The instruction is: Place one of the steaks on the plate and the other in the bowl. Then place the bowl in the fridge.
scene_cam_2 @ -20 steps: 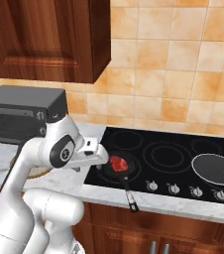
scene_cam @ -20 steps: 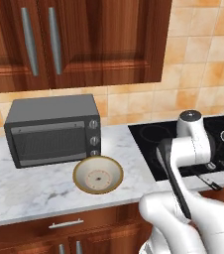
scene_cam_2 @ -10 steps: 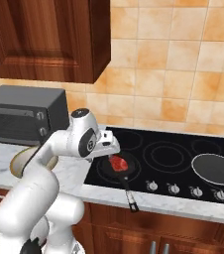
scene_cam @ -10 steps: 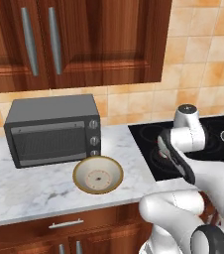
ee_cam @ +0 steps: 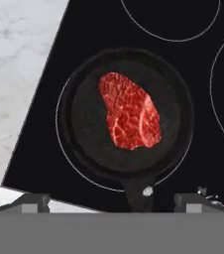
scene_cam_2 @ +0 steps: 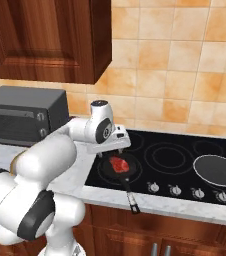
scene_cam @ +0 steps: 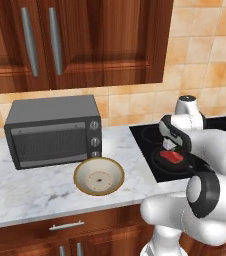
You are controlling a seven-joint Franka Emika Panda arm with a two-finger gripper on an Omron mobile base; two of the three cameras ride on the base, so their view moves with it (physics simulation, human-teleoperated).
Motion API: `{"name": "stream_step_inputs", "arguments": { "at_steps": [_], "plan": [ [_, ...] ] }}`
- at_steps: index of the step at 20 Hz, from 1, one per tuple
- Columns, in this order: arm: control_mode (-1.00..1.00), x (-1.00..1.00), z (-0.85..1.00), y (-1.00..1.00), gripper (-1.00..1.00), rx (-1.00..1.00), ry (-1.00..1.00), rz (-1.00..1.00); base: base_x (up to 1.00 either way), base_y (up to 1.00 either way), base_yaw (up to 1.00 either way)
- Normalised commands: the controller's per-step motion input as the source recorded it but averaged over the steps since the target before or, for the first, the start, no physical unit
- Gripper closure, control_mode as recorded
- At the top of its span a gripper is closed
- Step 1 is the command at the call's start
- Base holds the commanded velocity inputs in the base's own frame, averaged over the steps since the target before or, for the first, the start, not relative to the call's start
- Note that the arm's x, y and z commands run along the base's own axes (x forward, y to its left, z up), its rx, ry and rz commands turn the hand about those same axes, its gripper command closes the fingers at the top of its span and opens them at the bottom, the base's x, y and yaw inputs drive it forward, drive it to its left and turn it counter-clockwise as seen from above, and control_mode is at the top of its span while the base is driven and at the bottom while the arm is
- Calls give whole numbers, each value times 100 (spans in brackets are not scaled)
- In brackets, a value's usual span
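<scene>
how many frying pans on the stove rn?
2. One pan at the cooktop's front left, holding a steak, under the gripper. The other pan sits at the front right. None hidden, as far as shown.

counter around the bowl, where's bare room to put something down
Bare marble lies between the bowl and the cooktop, along the front edge left of the bowl, and in front of the toaster oven. The two far burner rings are bare. It is crowded at the near left burner: the frying pan with the steak, the open end effector above it.
</scene>
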Motion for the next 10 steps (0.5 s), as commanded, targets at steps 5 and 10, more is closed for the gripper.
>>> {"name": "stream_step_inputs", "arguments": {
  "at_steps": [5, 10],
  "plan": [
    [-100, 45, -64, -1, -100, 2, 17, 31, 0, 0, 0],
    [-100, 56, -37, 0, -100, 0, 17, 21, 0, 0, 0]
  ]
}}
